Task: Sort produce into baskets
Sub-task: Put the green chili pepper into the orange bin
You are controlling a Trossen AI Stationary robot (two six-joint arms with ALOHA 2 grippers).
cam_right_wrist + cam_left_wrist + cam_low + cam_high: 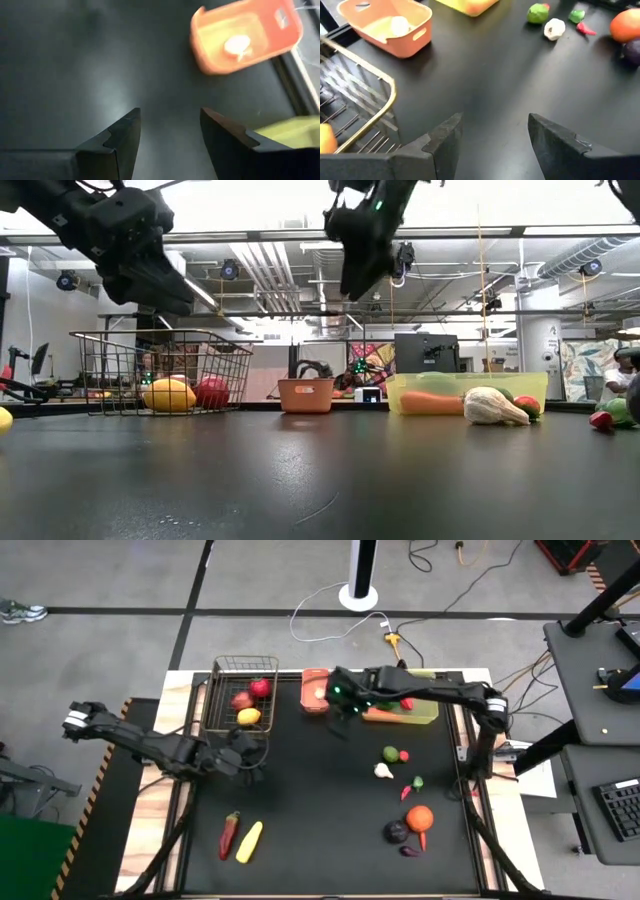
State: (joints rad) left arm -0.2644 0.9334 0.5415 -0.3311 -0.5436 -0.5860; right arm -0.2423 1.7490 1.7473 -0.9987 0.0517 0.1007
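My left gripper (252, 756) hangs open above the mat, just near of the wire-mesh basket (222, 700), which holds two red apples (259, 688) and a yellow lemon (249, 717). My right gripper (345, 702) is raised and open, empty, between the small orange basket (312, 705) and the yellow-green bin (428, 712). A white garlic (236, 45) lies in the orange basket. A carrot (430, 403) lies in the bin. Loose produce rests on the mat: green pepper (390, 753), garlic (383, 771), chilli (412, 787), orange (419, 818), eggplant (396, 832), red chilli (230, 832), corn (249, 841).
The black mat (320, 800) has open room in its middle, between the corn and chilli at the near left and the produce cluster at the right. The wire basket's rim (375, 75) stands close beside my left gripper (492, 135). Cables and a white post lie beyond the far edge.
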